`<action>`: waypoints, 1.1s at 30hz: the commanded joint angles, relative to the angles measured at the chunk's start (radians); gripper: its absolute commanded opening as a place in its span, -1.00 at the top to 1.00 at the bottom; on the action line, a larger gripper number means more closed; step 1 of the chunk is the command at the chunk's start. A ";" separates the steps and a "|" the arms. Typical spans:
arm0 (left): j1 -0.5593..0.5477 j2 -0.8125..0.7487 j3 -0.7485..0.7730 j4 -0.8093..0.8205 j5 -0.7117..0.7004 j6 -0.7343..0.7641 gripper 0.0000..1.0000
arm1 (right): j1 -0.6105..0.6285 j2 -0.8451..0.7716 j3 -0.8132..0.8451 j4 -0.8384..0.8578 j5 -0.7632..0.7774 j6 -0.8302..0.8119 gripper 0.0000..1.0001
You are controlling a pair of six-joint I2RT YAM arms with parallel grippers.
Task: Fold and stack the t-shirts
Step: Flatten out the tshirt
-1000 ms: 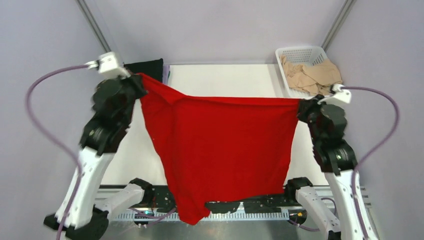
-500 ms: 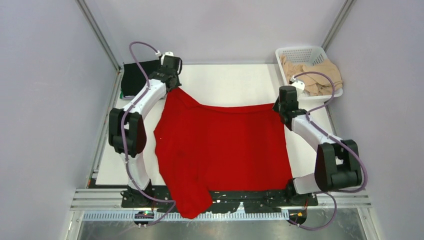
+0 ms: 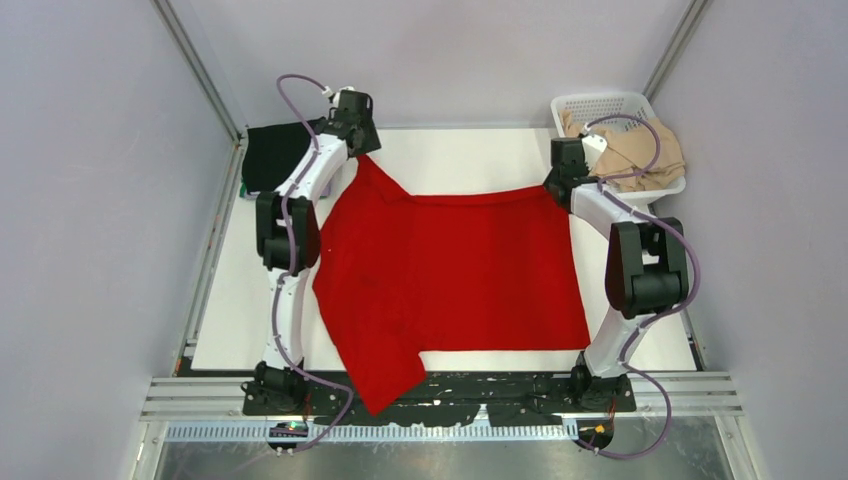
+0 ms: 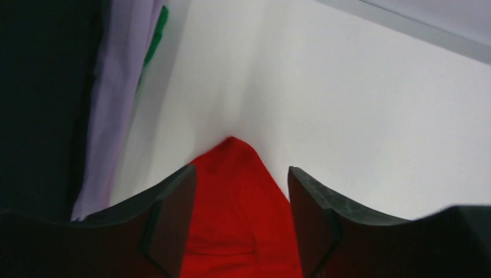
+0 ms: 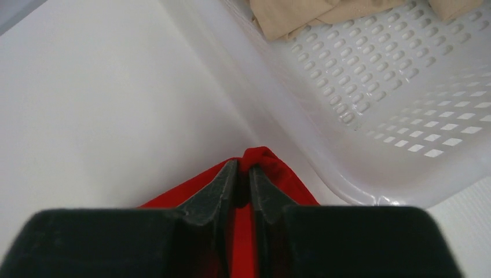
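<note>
The red t-shirt [image 3: 450, 270] lies spread flat on the white table [image 3: 450, 160], one lower part draped over the near edge. My left gripper [image 3: 360, 150] is at its far left corner; in the left wrist view that gripper [image 4: 241, 168] is open, the red corner [image 4: 231, 156] lying loose between the jaws. My right gripper [image 3: 556, 186] is at the far right corner. Its jaws [image 5: 244, 165] stand almost together, with a bunch of red cloth [image 5: 272, 165] pinched at their tips. Beige t-shirts [image 3: 640, 150] fill the basket.
A white lattice basket [image 3: 600, 105] stands at the back right, its wall [image 5: 376, 104] right beside my right gripper. A folded black shirt [image 3: 270, 155] lies at the back left, with lavender [image 4: 121, 87] and green [image 4: 156, 40] cloth beside it. Grey walls enclose the table.
Both arms swung the hanging red shirt forward and down, so it now lies flat on the table. My left gripper has opened and let its corner go.
</note>
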 commanded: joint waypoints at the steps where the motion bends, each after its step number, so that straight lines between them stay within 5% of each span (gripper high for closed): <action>1: 0.012 0.108 0.221 -0.093 0.059 -0.052 -0.71 | -0.015 0.069 0.138 -0.030 0.035 0.024 0.44; 2: 0.017 0.125 0.260 -0.102 0.084 -0.063 -0.97 | -0.016 0.080 0.157 -0.052 0.030 0.019 0.32; 5: 0.031 0.109 0.250 -0.089 0.168 -0.108 -0.99 | -0.017 0.100 0.214 -0.074 -0.014 -0.002 -0.27; 13: 0.030 -0.132 -0.186 0.072 0.327 -0.224 -0.99 | 0.014 -0.008 0.094 -0.007 -0.181 -0.021 -0.94; 18: 0.029 -0.173 -0.359 0.214 0.387 -0.343 -0.99 | 0.036 -0.080 0.007 0.032 -0.241 -0.020 -0.95; 33: -0.003 -0.061 -0.336 0.216 0.426 -0.522 -0.99 | 0.037 -0.126 -0.050 0.061 -0.269 -0.016 -0.94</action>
